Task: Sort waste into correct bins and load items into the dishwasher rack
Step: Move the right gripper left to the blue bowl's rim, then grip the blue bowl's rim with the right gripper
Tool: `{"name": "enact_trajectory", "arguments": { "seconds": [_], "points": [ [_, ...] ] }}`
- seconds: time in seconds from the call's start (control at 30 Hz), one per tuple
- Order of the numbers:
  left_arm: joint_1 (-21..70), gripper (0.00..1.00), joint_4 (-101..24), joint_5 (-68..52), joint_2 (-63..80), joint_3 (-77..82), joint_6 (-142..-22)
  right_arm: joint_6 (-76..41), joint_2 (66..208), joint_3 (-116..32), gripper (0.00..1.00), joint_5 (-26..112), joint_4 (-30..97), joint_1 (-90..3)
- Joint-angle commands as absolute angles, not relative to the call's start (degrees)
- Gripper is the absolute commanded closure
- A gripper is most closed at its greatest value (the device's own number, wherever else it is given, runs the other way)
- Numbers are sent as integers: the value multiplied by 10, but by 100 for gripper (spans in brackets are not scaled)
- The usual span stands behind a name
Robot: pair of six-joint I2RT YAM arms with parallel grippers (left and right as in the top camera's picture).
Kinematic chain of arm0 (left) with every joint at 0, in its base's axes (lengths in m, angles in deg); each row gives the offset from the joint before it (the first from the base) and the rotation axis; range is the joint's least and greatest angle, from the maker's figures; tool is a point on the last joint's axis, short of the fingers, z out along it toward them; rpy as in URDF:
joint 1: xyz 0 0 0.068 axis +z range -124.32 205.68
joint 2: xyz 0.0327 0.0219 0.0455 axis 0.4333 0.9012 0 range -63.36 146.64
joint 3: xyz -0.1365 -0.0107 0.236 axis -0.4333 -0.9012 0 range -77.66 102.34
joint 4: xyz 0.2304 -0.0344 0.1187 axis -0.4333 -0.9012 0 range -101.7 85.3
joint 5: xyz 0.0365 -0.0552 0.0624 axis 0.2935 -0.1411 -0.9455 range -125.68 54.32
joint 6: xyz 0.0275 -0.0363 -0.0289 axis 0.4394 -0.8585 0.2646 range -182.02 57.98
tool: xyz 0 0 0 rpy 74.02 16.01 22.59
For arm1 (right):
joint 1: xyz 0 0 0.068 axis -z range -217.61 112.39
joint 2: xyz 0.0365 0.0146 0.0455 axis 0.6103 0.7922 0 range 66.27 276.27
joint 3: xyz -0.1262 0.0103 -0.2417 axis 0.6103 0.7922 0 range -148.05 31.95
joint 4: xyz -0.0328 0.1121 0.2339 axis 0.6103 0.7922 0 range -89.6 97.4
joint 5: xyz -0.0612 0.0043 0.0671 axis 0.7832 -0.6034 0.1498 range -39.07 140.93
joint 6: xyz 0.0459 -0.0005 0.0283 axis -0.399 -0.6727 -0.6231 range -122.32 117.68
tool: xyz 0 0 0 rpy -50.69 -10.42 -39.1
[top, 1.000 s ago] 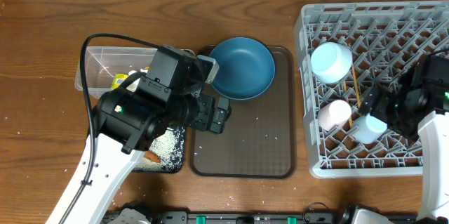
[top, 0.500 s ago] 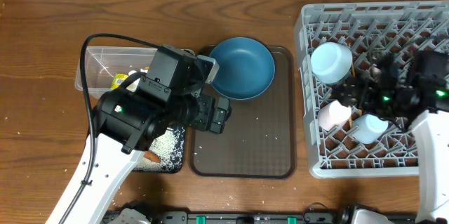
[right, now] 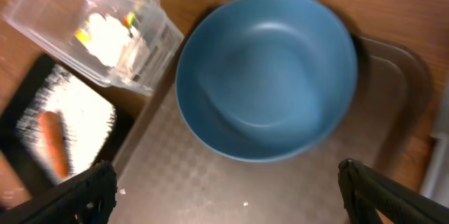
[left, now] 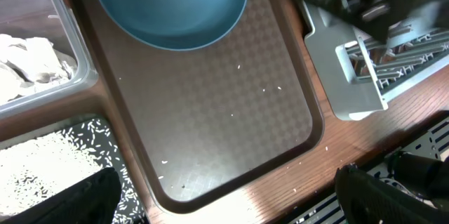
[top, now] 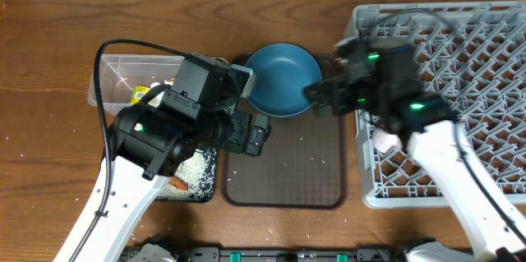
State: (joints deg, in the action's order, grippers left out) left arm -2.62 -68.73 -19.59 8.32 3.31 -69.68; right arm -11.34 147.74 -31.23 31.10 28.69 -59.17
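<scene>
The dark blue plate (top: 283,80) (right: 266,76) lies at the far end of the brown serving tray (top: 288,172). My right gripper (top: 322,96) (right: 228,196) hovers open at the plate's right rim, nothing between its fingers. My left gripper (top: 253,133) (left: 228,203) hangs open over the tray's left edge, also empty. The clear tub (top: 131,77) (right: 91,31) holds the tissue (left: 28,55) and wrapper (top: 141,94). Rice and the carrot (right: 52,140) lie in the black tray (top: 196,181) (left: 105,129). A pink-lined cup (top: 380,139) peeks from under my right arm in the grey rack (top: 460,48).
A few loose rice grains (left: 237,67) are scattered on the brown tray and on the wooden table near its front edge. The rack's near-left corner (left: 358,76) stands right beside the tray. My right arm covers the rack's left part.
My right arm has swung left out of the rack to the plate's right rim, and now covers the cups and bowl. The left arm has not moved.
</scene>
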Motion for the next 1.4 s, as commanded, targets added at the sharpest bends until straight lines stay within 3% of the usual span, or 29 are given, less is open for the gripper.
{"name": "enact_trajectory", "arguments": {
  "seconds": [0.0,0.43,0.83,0.9,1.03,1.13,1.37],
  "points": [
    [-27,0,-687,-203,86,30,-697,-126,1520,-310,1,451,265,-649],
    [-27,0,-687,-203,86,30,-697,-123,1726,-310,1,412,31,-719],
    [-27,0,-687,-203,86,30,-697,-103,1829,-310,4,398,-50,-753],
    [-27,0,-687,-203,86,30,-697,-91,1836,-310,7,398,-52,-758],
    [-27,0,-687,-203,86,30,-697,-78,1835,-310,32,400,-46,-760],
    [-27,0,-687,-203,86,30,-697,-78,1835,-310,43,401,-34,-757],
    [-27,0,-687,-203,86,30,-697,-78,1814,-310,49,402,30,-734]
  ]
}}
